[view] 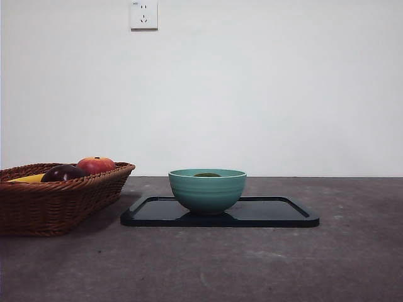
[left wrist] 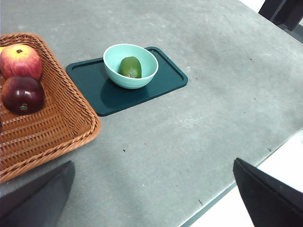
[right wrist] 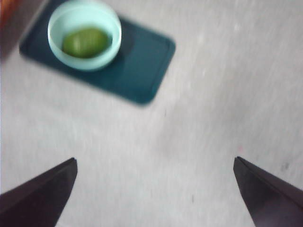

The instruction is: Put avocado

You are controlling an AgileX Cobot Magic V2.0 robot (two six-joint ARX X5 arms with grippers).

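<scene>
The grey surface (left wrist: pixel 199 123) carries two groups, all at rest. At one side stands a woven basket (left wrist: pixel 57 127) holding a red-orange fruit (left wrist: pixel 21 60), a dark purple fruit (left wrist: pixel 22 93) and a sliver of something yellow (view: pixel 26 178). Just beside it lies a dark tray (left wrist: pixel 161 82), and on the tray's basket-side half stands a teal bowl (view: pixel 208 192). The avocado (left wrist: pixel 130 67) lies inside that bowl, its top just showing above the rim from the front. Judged from this, placement appears complete. The left gripper (left wrist: pixel 154 198) hangs high above the surface with jaws spread wide and nothing between them; the right gripper (right wrist: pixel 154 194) is likewise raised, wide open and empty, though its picture is blurred. Key relation: the avocado lies well ahead of both sets of jaws, well apart from each; which arm is nearer cannot be settled. In the right wrist view its long axis runs roughly crosswise to the jaws' line of approach.
</scene>
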